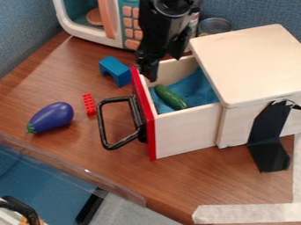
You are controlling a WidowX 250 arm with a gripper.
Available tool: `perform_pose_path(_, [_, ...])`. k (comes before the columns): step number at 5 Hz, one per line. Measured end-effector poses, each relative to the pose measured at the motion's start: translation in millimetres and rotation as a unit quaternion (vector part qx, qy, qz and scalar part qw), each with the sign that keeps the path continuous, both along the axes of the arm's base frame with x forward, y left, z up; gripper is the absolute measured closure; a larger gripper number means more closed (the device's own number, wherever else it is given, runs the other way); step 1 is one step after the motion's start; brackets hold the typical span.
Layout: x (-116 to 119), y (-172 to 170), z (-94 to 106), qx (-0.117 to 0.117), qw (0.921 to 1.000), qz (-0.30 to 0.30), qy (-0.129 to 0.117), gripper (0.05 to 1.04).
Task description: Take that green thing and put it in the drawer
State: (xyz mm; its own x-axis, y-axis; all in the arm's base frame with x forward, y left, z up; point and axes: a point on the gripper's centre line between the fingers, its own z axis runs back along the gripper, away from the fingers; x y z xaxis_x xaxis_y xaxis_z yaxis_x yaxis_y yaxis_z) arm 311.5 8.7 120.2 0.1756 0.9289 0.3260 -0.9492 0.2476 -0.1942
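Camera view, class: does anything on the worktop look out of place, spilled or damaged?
Nothing stands out as spilled or damaged. The red-fronted drawer is open, but that suits the task, and the toy cucumber lies inside it on a blue lining.

The open drawer (187, 137) can be entered from above, between its red front (151, 140) and the wooden cabinet top (253, 57) roofing the rear. The black handle (102, 125) juts out, blocking a low approach to that front, with the blue block (117, 71) near the far end. The toy microwave (88, 36) and can (215, 25) hem in the back; bare tabletop (194, 178) runs along the near side.
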Motion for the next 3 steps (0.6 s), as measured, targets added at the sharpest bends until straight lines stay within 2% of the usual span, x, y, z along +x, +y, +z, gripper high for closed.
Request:
perform_pose_path(1, [-11.2, 17.9, 11.2, -0.029, 0.9992, -0.009, 0.024, 0.081])
perform_pose_path(2, [-27.1, 34.2, 20.7, -0.045, 0.9957, -0.054, 0.060, 0.083])
perform_pose_path(3, [-42.4, 50.5, 31.6, -0.046, 0.9905, -0.100, 0.083, 0.083])
